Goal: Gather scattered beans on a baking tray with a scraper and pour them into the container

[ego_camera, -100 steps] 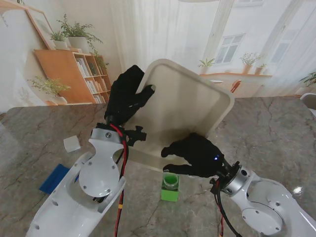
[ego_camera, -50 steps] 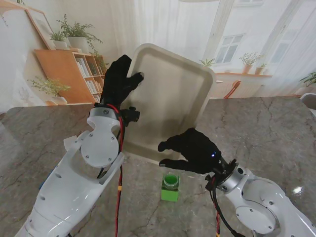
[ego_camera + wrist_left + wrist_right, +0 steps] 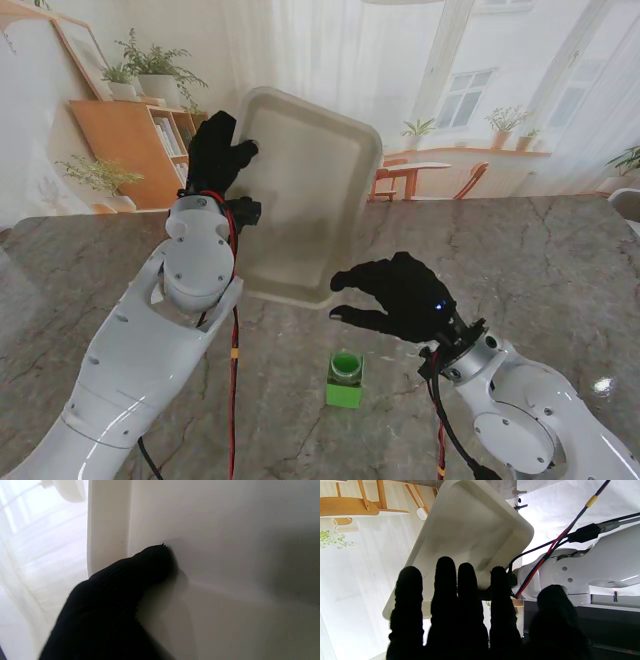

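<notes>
My left hand [image 3: 218, 152] grips the left rim of the cream baking tray [image 3: 305, 200] and holds it nearly upright above the table. Its thumb [image 3: 150, 562] presses on the tray's inner face [image 3: 225, 555]. No beans show on the tray. The green container [image 3: 345, 378] stands on the table nearer to me than the tray's lower edge. My right hand [image 3: 400, 298] hovers open, fingers spread, just beyond the container, apart from the tray. The right wrist view shows the tilted tray [image 3: 470, 530] beyond my fingers [image 3: 447, 585]. No scraper is in view.
The grey marble table [image 3: 540, 260] stretches to both sides. My left arm [image 3: 150, 350] covers the table's left part. Red and black cables [image 3: 232, 330] hang along that arm.
The left hand has swung the tray leftward and steeper, away from the right hand. The right hand has drifted slightly farther from me, off the container. My left arm now hides the white block and blue object.
</notes>
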Robot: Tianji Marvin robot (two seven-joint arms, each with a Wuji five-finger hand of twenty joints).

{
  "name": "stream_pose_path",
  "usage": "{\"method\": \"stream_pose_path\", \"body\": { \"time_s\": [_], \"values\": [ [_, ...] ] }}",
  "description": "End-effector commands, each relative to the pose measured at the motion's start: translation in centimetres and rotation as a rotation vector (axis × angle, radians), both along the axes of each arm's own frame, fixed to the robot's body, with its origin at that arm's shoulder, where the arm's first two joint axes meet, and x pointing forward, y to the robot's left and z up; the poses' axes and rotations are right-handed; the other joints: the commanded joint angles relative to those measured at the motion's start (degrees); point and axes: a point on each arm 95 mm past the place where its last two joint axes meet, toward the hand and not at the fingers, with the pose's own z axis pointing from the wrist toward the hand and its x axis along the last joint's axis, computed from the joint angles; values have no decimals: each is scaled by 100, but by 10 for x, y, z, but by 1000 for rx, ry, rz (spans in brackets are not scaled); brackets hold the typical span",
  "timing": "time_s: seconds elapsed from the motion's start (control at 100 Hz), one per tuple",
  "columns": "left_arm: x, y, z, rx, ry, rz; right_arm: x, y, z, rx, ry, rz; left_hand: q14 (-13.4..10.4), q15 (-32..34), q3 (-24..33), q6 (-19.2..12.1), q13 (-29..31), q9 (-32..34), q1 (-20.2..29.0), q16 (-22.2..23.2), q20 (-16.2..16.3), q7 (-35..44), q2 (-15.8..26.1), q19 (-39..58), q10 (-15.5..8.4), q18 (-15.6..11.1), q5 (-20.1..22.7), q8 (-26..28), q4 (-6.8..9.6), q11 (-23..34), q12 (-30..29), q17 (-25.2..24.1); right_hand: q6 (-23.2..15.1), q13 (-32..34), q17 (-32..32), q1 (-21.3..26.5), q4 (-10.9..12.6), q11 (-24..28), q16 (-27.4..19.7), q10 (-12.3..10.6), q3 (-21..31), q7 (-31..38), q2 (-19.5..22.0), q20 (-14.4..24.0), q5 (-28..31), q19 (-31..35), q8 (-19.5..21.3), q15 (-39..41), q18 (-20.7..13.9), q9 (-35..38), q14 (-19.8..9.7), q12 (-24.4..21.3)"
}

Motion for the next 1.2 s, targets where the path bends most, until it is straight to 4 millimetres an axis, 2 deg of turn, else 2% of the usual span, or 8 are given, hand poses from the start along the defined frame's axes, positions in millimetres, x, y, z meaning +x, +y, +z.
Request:
{"method": "stream_pose_path", "body": {
  "time_s": [0.0,0.22,0.41,0.6,0.78,0.87,1.19],
  "values": [
    [7,4,8,-19,-3,29,0,-1,1,-5,5,-8,-476,-52,250,-14,42,29,545,67,316,70,496,410,-842,-1046,-179,79,363,259,151,211,-20,36,29,55,203,-52,-17,-18,-68,-69,175,121,-92,123,-107,-40,138,-21,-53,-49],
    [25,20,1,-34,52,113,0,-5,-1,-4,13,-33,-478,-89,181,-11,3,-19,582,82,336,47,533,367,-835,-1060,-216,79,324,251,153,189,-28,41,28,55,203,-52,-16,-14,-70,-68,171,121,-90,123,-106,-35,145,-19,-59,-48],
    [41,31,-17,-25,120,165,0,-11,-4,-6,26,-63,-483,-135,104,16,-50,-85,642,100,348,24,546,302,-802,-1052,-252,79,253,219,131,146,-30,37,25,59,204,-55,-16,-5,-68,-68,166,121,-87,122,-107,-36,142,-21,-48,-49],
    [58,43,-44,10,203,187,0,-17,-12,-6,50,-97,-465,-162,57,17,-62,-102,673,105,359,12,563,267,-797,-1073,-271,79,213,212,111,132,-32,40,22,58,203,-58,-15,-10,-69,-68,163,121,-86,122,-108,-36,146,-20,-42,-50],
    [70,51,-73,-43,297,235,1,-24,-20,-9,73,-129,-439,-176,50,37,-63,-108,692,107,379,11,530,269,-754,-1072,-270,79,193,206,88,163,-31,48,21,55,203,-58,-14,-6,-71,-64,157,123,-74,125,-108,-32,152,-11,-28,-50],
    [73,51,-88,-97,344,262,3,-27,-24,-7,89,-145,-387,-187,-13,50,-80,-122,778,105,389,5,510,281,-726,-1084,-282,79,102,188,82,178,-17,35,17,60,203,-61,-14,5,-69,-66,153,124,-76,125,-109,-37,157,-16,-28,-51],
    [79,57,-134,-143,468,327,5,-30,-38,-5,121,-174,-336,-203,-33,69,-99,-117,807,102,395,0,476,301,-710,-1108,-289,79,25,142,74,205,-33,41,14,56,203,-64,-10,6,-68,-63,154,129,-63,132,-111,-32,165,-9,-18,-51]
  ]
}}
